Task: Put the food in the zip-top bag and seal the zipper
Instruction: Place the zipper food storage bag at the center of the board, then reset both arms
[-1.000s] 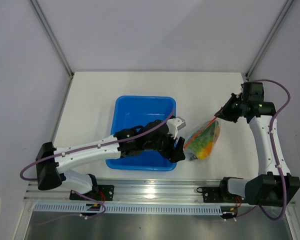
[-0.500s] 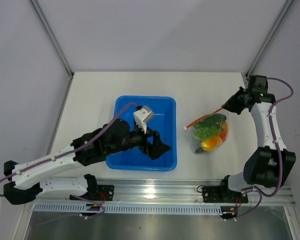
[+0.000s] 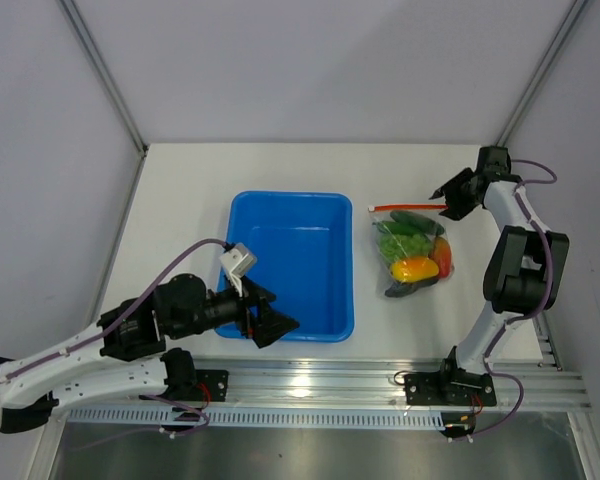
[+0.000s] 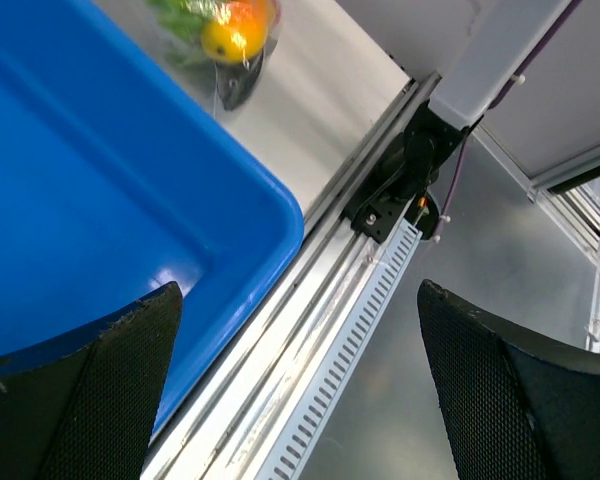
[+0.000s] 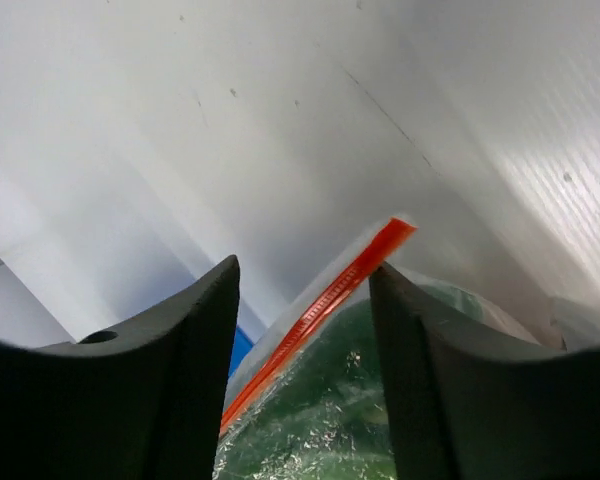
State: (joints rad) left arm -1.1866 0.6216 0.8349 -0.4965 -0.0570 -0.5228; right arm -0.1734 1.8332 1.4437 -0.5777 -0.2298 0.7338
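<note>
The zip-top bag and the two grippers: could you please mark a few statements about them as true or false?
1. The food is inside the zip-top bag. True.
2. The zip-top bag lies in the blue tray. False: it lies on the table, to the right of the tray.
3. The left gripper is open and holds nothing. True.
4. The right gripper hangs over the blue tray. False: it is at the right end of the zipper, with its fingers apart on either side of the strip.
</note>
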